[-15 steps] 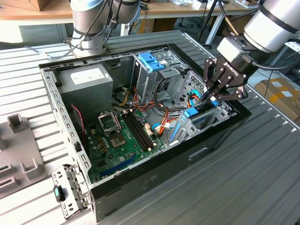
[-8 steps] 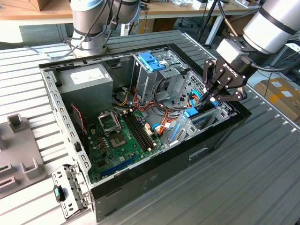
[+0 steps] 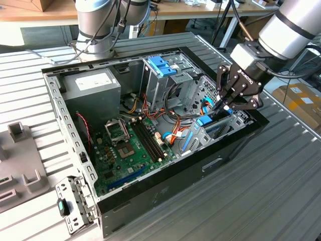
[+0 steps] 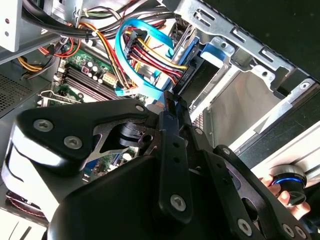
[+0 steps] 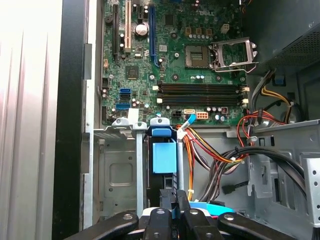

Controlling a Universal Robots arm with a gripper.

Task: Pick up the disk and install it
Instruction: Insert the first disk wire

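The disk [image 3: 204,122] stands on edge in a metal bay at the front corner of the open computer case [image 3: 165,191], on the exterior view's right. Its blue plastic rail and tab show in both wrist views [image 5: 163,157] [image 4: 212,52]. My gripper [image 3: 220,109] hangs straight over the disk's upper end. Its black fingers are nearly closed with a small gap between them [image 5: 175,197] [image 4: 172,100], and their tips are at the disk's end. Whether they touch it I cannot tell. Most of the disk's body is hidden inside the bay.
Bundles of red, yellow and blue cables [image 4: 142,55] run close beside the bay. The green motherboard [image 3: 128,145] lies on the case floor. A grey power supply box [image 3: 93,85] and a tall cage with a blue top [image 3: 163,68] stand at the back.
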